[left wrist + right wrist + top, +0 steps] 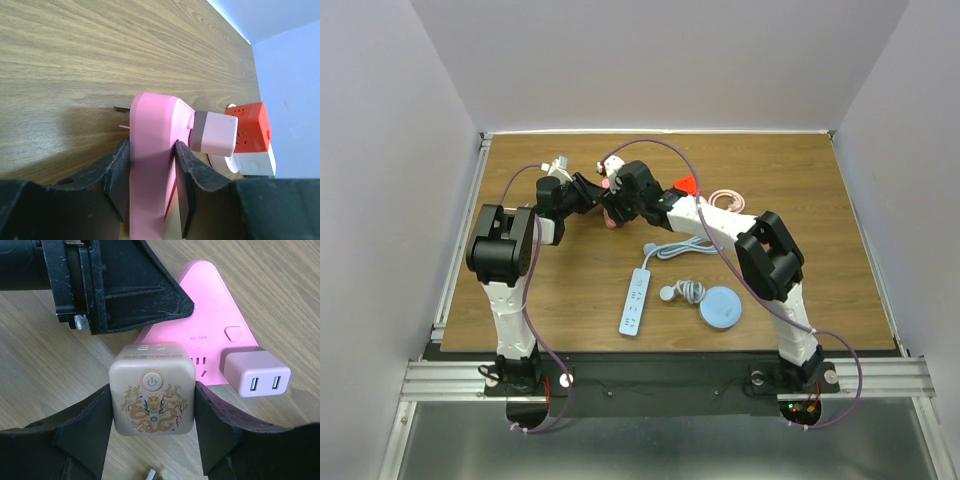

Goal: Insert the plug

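My left gripper (150, 165) is shut on a pink triangular socket adapter (152, 150), held on edge just above the table, with its metal prongs pointing left. A pale pink USB charger (215, 132) is plugged into its face. My right gripper (152, 390) is shut on a beige cube plug (152, 400) with a power button and a gold dragon print. The cube's far side sits against the face of the pink adapter (210, 315), beside the USB charger (256, 372). Its prongs are hidden. In the top view both grippers (592, 192) (617, 200) meet at the table's back middle.
A red cube socket (688, 185) and a coiled pink cable (725, 200) lie just right of the grippers. A white power strip (635, 300), a grey plug with its cable (680, 291) and a blue round disc (722, 307) lie nearer the front.
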